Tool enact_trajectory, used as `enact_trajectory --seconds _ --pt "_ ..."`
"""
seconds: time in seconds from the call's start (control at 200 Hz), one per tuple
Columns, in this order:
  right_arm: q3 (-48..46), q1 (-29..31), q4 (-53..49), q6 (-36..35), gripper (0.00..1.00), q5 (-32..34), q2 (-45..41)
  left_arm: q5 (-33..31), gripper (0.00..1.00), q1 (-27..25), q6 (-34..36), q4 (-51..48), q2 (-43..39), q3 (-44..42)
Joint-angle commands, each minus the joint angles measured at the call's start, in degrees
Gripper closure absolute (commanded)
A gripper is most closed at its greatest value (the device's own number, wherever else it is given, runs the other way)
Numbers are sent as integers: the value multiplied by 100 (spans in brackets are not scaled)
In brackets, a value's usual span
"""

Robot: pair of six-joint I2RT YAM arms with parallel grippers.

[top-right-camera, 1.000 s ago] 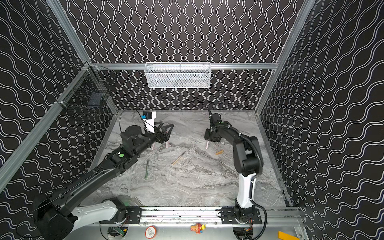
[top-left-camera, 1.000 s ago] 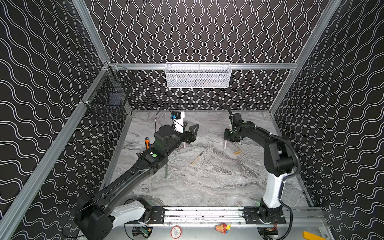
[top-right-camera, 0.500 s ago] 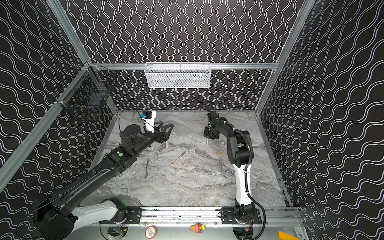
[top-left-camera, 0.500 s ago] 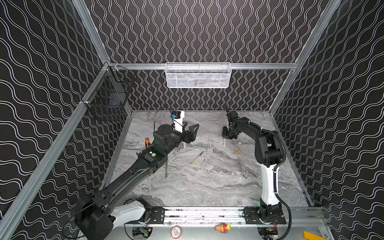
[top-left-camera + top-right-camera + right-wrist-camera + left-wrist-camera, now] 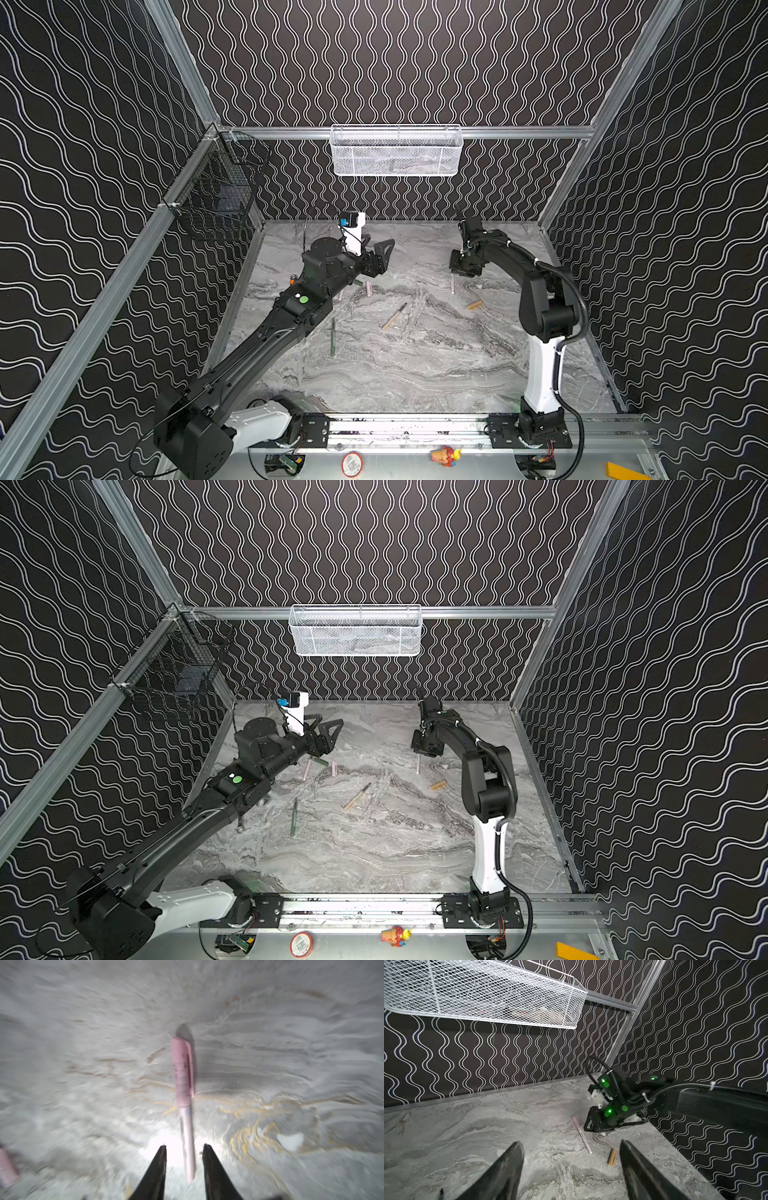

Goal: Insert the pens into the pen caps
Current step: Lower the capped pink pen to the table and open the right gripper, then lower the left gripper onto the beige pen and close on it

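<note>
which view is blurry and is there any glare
Right wrist view: motion-smeared, the marble table streaked, the capped pink pen soft, a blown-out white patch by the right tool. Left wrist view and both top views: sharp.

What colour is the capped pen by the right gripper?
Pale pink; the capped pen shows best in the right wrist view.

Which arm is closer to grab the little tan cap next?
Right. The tan cap lies close beside the right gripper, which is open over the capped pink pen. The left gripper, also open, hovers much farther away.
</note>
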Motion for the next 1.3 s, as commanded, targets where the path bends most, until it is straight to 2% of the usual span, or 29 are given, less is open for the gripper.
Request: enact_trajectory --seconds 0.0,0.13,0.3,0.405,0.465,0.515,0.666,0.766,0.896,1.006,1.121,1.291 --pt "-100 97 -31 90 63 -130 -458 -210 23 -7 271 91 -67 -200" --pt "-820 250 608 300 55 -16 -1251 -257 26 -20 363 93 -313 -507" --pt "-1675 323 1684 287 53 -100 -2008 -354 30 -15 421 -1385 -565 -335" --pt "-1824 323 1723 281 50 -502 -2124 -322 29 -10 486 -2178 -493 -157" --pt "-1948 323 1642 522 50 -652 -2167 -336 29 -7 441 -2333 -382 -152" --pt "-2232 323 1796 513 51 -816 -2328 -296 29 -7 473 -2477 -206 -84" --pt "-3173 308 2426 555 48 -664 -3072 -88 34 -16 704 -3206 401 160" --pt "-3564 282 2712 478 48 -948 -3368 -186 34 -94 1063 -3681 713 342" --pt "-3683 282 2656 584 57 -981 -3438 -456 39 -300 1248 -4224 1359 715" --pt "-3856 287 2788 575 61 -979 -3546 -788 42 -703 1334 -4690 2005 1115" --pt "-3808 288 2571 560 61 -923 -3560 -868 43 -1053 1511 -4976 2578 1349" --pt "-3986 286 2586 603 61 -948 -3758 -764 47 -1125 1718 -5216 3195 1595"
